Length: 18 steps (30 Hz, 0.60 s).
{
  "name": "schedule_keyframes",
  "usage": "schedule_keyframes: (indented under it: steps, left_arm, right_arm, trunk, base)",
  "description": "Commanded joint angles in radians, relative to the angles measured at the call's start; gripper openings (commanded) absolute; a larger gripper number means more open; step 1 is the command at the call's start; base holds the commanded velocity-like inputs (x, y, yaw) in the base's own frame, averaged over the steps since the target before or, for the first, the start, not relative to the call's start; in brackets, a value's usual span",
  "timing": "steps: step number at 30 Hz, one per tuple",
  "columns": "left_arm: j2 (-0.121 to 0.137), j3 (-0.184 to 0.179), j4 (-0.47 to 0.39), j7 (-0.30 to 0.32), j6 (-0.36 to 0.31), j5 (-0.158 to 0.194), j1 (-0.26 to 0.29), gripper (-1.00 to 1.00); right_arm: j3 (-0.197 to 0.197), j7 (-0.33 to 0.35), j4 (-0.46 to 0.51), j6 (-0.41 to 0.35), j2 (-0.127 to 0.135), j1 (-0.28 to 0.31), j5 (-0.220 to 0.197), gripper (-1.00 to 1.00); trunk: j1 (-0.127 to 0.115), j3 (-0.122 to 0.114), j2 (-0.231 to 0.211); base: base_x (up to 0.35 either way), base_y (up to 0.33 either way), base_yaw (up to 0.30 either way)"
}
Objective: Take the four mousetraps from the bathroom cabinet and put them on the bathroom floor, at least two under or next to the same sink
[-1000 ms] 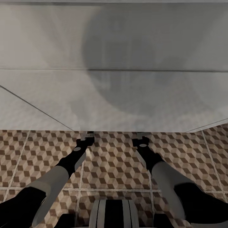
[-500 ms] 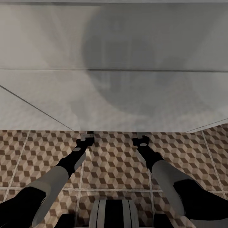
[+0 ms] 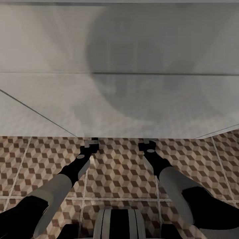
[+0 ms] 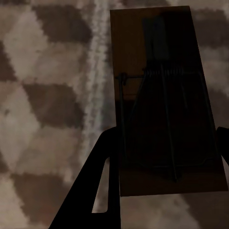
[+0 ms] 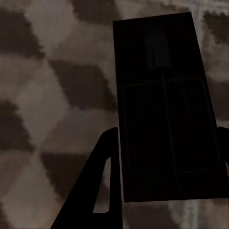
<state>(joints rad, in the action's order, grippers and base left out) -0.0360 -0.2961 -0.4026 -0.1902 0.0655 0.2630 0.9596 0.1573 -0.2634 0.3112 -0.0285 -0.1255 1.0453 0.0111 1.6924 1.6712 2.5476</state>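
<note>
Placement step: left claw (image 3: 91,143) grips one mousetrap (image 4: 164,102), right claw (image 3: 147,145) grips another mousetrap (image 5: 164,105), both low over the bathroom floor (image 3: 116,172); next, probably lower and release.

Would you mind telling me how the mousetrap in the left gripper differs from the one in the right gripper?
The left mousetrap shows brown wood at its far end with its wire spring plain; the right mousetrap is almost black, its wires faint. A pale grout line runs beside the left one; the right one has a pale grout line beneath. Both are flat boards clamped between gripper fingers, over the floor.
</note>
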Motion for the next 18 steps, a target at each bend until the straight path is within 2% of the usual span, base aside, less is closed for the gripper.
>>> schedule_keyframes:
  steps: [1,5,8,18]
  left_arm:
    - [0.001,-0.009,0.001,-0.009,0.005,0.009,0.001,-1.00]
    - [0.002,-0.009,0.001,-0.006,0.006,0.008,0.001,-1.00]
    - [0.002,-0.009,0.001,-0.005,0.006,0.007,0.003,-1.00]
    - [0.002,-0.009,0.026,-0.003,0.002,0.009,0.033,-1.00]
  right_arm:
    - [0.007,-0.003,-0.003,0.000,0.001,0.003,-0.009,-1.00]
    - [0.007,0.008,-0.020,0.008,0.002,0.012,-0.055,-1.00]
    - [0.007,0.011,-0.023,0.010,0.002,0.013,-0.068,-1.00]
    - [0.007,0.026,-0.029,0.010,0.002,0.020,-0.080,-1.00]
  trunk:
    - [0.000,0.000,0.000]
    - [0.000,0.000,0.000]
    - [0.000,0.000,0.000]
    - [0.000,0.000,0.000]
  base:
    - [0.000,0.000,0.000]
    - [0.000,0.000,0.000]
    - [0.000,0.000,0.000]
    - [0.000,0.000,0.000]
